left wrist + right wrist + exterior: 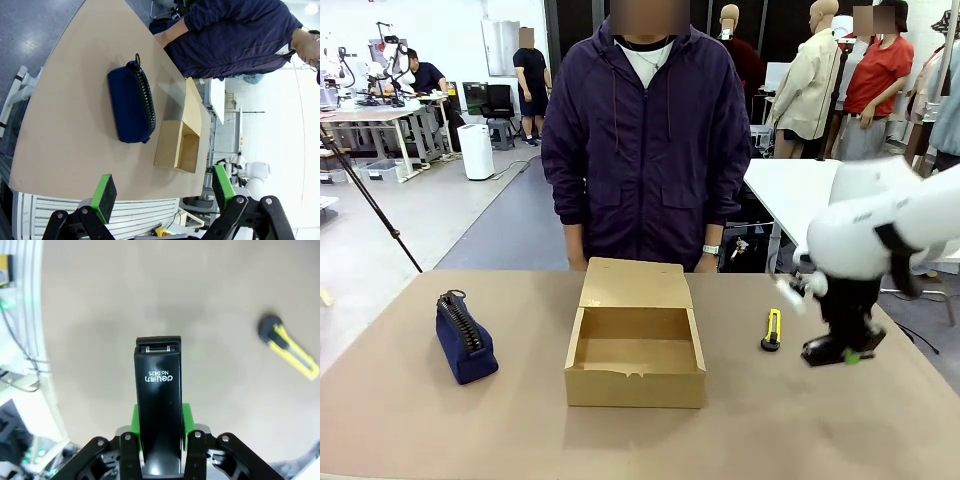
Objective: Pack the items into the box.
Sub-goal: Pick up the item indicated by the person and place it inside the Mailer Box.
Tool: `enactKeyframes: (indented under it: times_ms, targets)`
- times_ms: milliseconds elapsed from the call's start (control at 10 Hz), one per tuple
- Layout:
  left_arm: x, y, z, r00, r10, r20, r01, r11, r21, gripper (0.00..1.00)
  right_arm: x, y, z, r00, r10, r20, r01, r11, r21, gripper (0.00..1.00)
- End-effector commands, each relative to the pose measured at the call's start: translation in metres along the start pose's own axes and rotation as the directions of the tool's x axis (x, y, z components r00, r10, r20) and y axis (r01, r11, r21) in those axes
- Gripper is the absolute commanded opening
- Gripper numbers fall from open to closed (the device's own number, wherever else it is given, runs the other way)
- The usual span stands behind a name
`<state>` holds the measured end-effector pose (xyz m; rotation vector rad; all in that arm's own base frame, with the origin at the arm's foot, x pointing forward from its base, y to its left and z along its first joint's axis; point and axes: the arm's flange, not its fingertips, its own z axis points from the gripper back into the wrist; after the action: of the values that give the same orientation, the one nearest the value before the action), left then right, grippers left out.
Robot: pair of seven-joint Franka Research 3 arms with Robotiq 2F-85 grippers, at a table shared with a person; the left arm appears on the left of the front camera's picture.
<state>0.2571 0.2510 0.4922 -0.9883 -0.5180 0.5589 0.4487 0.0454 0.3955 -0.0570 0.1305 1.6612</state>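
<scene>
The open brown box (635,345) sits mid-table with its flap lid toward the person; it also shows as the box (180,145) in the left wrist view. A navy zip pouch (465,335) lies left of it, seen too as the pouch (131,105). The yellow-and-black utility knife (772,329) lies right of the box, also the knife (290,347). My right gripper (840,350) is shut on the black stapler (159,405), just above the table at the right. My left gripper (162,192) is open, high over the table's left end.
A person in a dark purple jacket (645,140) stands at the far edge behind the box. Bare table (440,430) lies in front of the box and around the pouch. The table's right edge is close to the right gripper.
</scene>
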Motion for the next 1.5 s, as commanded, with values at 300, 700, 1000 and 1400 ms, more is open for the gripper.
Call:
enactKeyframes:
  times_ms: [300,700,1000,1400]
  targets:
    - [0.001,0.0,0.001,1.0,-0.016,0.006,0.016,1.0,-0.021,1.0,-0.014,0.007,0.062,0.994,-0.104,-0.018,0.104,0.994,-0.019,0.0]
    - [0.001,0.0,0.001,1.0,-0.016,0.006,0.016,1.0,-0.021,1.0,-0.014,0.005,0.062,0.991,-0.132,-0.003,0.132,0.991,-0.014,0.0]
    - [0.001,0.0,0.001,1.0,-0.016,0.006,0.016,1.0,-0.021,1.0,0.078,-0.055,0.099,0.996,-0.083,0.032,0.086,0.99,-0.107,0.0]
    - [0.001,0.0,0.001,1.0,-0.016,0.006,0.016,1.0,-0.021,1.0,0.22,-0.094,0.1,0.99,0.081,0.118,-0.056,0.978,-0.199,0.0]
